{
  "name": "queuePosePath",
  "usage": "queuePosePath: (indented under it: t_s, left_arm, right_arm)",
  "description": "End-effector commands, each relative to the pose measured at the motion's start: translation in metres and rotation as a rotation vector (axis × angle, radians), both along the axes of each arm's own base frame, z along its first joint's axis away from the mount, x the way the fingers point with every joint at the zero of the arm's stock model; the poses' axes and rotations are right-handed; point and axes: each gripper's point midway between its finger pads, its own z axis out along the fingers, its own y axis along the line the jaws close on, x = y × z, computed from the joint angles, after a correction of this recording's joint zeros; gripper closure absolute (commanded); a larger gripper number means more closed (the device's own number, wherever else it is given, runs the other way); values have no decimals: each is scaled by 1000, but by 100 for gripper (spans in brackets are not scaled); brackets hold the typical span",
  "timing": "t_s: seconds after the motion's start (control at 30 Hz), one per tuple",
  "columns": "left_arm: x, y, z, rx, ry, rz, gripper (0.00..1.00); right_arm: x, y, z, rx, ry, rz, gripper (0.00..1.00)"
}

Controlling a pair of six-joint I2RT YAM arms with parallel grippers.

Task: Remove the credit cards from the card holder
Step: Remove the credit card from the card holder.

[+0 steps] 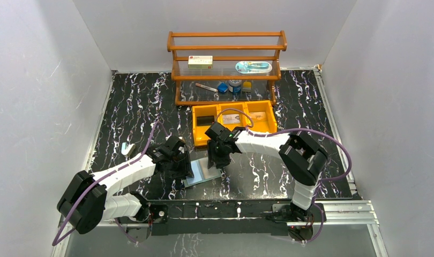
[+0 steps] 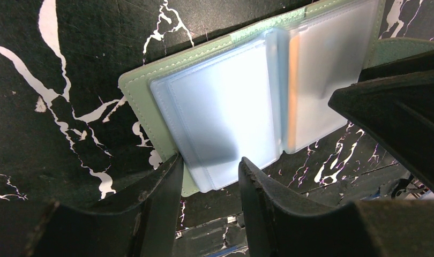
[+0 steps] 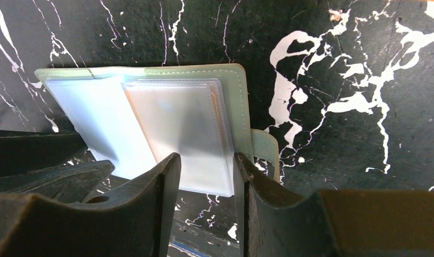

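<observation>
Sage-green card holder spread open on marbled desk, beneath both claws. Left claw: half open, astride clear sleeves' near edge, gripping nothing. Orange-tan credit card sleeved just right. Right claw: half open, empty, astride the right-hand sleeves.

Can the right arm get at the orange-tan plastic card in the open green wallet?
Probably yes: the right gripper hangs above the frosted sleeves of the sage-green bifold wallet, jaws apart, nothing blocking. The orange-tan plastic card lies inside one sleeve, so it must slide out.
</observation>
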Motion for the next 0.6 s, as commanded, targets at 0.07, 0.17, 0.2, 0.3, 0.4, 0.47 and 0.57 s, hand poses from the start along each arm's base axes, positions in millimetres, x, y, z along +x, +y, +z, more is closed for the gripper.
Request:
queuePosePath:
  t_s: [0.07, 0.17, 0.2, 0.3, 0.4, 0.47, 0.57]
  left_arm:
    - [3, -4, 6, -7, -1, -19, 59]
    - [2, -4, 5, -5, 2, -20, 60]
    - [2, -4, 5, -7, 2, -19, 60]
    - [2, -4, 5, -7, 2, -19, 60]
    - [3, -4, 5, -6, 0, -19, 60]
    - [3, -5, 6, -7, -1, -19, 60]
    - [4, -5, 6, -7, -1, -19, 60]
  right_arm:
    - [-7, 9, -6, 21, 31, 51, 53]
    - [-6, 13, -3, 36, 22, 50, 56]
    - [-5, 12, 0, 28, 12, 48, 57]
    - [2, 8, 7, -10, -22, 36, 54]
    - [6, 5, 13, -44, -54, 31, 50]
    - [10, 2, 18, -71, -81, 23, 49]
    - [11, 5, 24, -65, -94, 31, 48]
